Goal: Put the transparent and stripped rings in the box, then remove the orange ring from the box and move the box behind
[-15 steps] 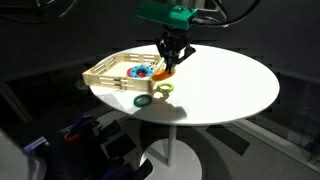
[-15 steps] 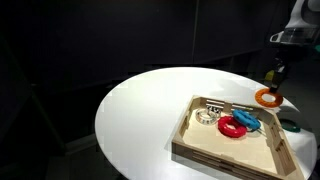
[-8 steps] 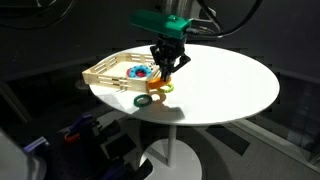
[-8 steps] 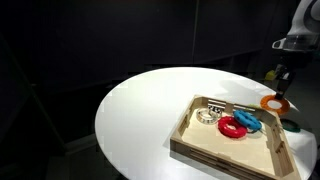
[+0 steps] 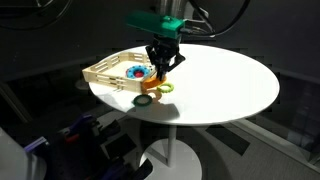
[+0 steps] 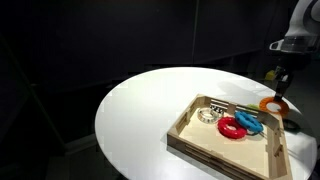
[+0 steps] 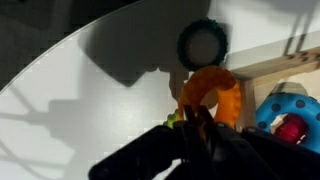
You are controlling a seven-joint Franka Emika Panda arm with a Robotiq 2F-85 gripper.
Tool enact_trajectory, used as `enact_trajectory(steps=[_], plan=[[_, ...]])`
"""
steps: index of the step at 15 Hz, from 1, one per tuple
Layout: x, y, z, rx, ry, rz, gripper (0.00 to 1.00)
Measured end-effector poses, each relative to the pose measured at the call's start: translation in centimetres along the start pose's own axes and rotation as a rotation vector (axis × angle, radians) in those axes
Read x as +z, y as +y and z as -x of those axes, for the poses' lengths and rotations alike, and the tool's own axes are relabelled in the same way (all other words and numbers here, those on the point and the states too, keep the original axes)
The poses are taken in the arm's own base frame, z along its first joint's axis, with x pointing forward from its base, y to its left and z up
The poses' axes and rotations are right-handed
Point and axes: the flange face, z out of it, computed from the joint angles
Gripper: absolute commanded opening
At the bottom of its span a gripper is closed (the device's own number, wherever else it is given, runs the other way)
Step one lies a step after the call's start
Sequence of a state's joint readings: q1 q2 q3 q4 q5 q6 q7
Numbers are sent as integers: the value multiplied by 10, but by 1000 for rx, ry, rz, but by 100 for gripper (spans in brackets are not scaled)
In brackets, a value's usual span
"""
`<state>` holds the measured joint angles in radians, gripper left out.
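Tool (image 7: 197, 112) is pinched together on the near edge of the orange ring (image 7: 214, 88), and the ring hangs tilted from the fingertips. An edge grip makes sense here: the ring is flat, and its thin rim is what the fingers can close on.

In the wrist view the orange ring sits just outside the box (image 6: 215, 150) wall, over the white worktop (image 5: 220, 80). In an exterior view it looks low beside the box's far corner. I can't tell whether it touches the worktop.

It is held on the side where the other loose rings lie. A dark ring (image 7: 203, 45) is just beyond it and a green ring (image 5: 162, 88) is close by, so this looks like the drop spot for things kept out of the box.

Inside the box are a clear ring (image 6: 207, 116), a red ring (image 6: 233, 127) and a blue ring (image 6: 248, 121), bunched near the far wall. I can't tell which one is the striped ring.

Judgement: the put-in steps look done and the orange ring is out of the box. What remains is releasing it and pushing the box back. The release should be clear of the box wall and the dark ring, so the ring neither lands on them nor blocks the push.
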<state>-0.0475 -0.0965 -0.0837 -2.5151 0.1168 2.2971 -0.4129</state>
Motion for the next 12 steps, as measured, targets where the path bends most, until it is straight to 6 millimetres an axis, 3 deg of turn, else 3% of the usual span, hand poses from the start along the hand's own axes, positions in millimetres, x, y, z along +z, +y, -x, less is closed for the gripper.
enact_trajectory(steps=[12], plan=[[0, -41, -10, -85, 0, 2, 4]])
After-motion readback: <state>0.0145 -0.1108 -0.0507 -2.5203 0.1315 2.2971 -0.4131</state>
